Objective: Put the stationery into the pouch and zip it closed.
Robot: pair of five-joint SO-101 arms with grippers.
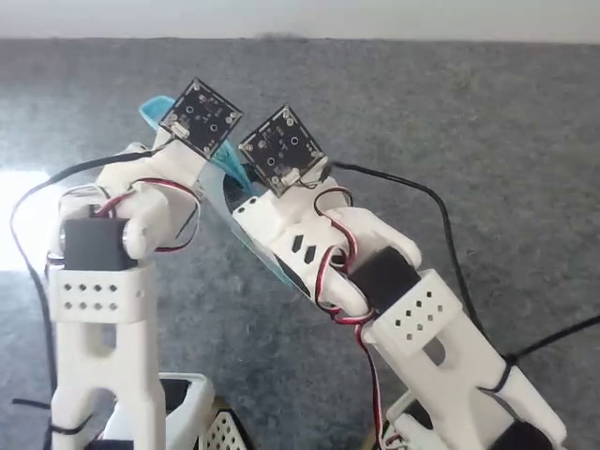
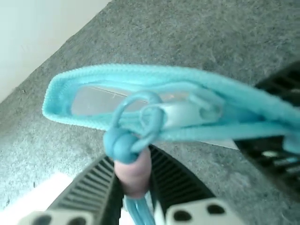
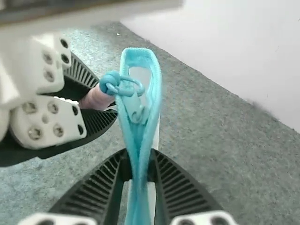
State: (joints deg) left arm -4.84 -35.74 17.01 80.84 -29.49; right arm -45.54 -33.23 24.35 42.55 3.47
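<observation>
The turquoise pouch hangs in the air between my two arms, edge up. Its light turquoise zipper slider sits partway along the top. Past the slider the pouch end gapes open, with something pale inside. A blue cord with a bead hangs from the slider. My left gripper is shut on the zipper pull, a pink piece and the cord between its fingers. My right gripper is shut on the pouch edge below the slider, and the left gripper is close beside it.
Grey carpet-like table surface lies all around, with a pale wall along the far side. Black cables trail at the right of the right arm. A bright white patch lies at the left edge.
</observation>
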